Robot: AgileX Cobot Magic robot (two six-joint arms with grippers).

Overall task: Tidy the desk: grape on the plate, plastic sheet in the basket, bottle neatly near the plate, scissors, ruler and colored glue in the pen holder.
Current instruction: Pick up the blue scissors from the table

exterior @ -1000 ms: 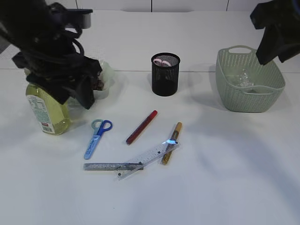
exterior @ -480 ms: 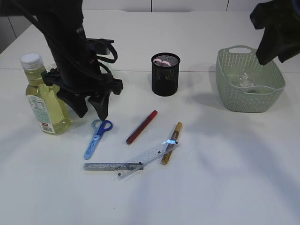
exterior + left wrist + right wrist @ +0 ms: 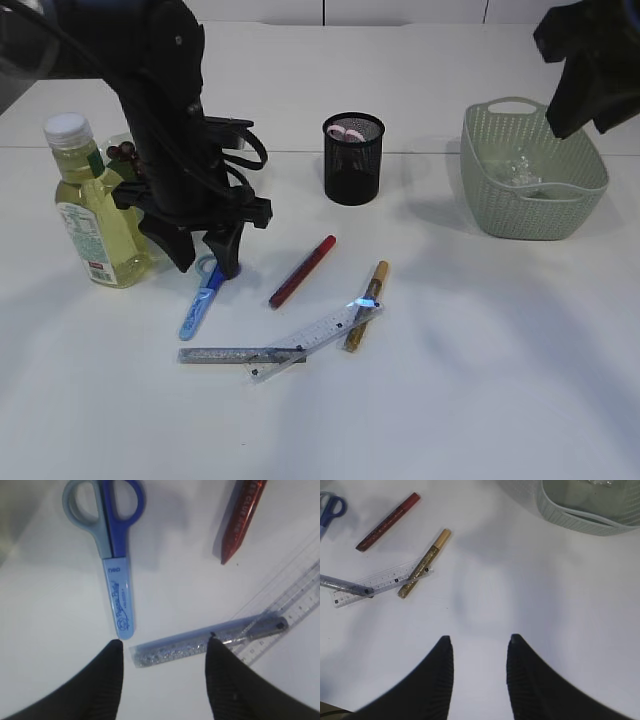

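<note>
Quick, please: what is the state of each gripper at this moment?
Left gripper: open, empty, above the scissors.
Right gripper: open, holding nothing.

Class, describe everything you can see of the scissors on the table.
The scissors are small, closed, in a pale blue plastic-looking blade cover with printing. One handle loop is grey, the other dark blue. They lie flat on the white table, loops toward the bottle, tip near the silver glitter glue stick. Nothing grips them.

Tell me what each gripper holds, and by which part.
Nothing. The left gripper hangs open above the blue scissors; the right gripper is open over bare table.
</note>
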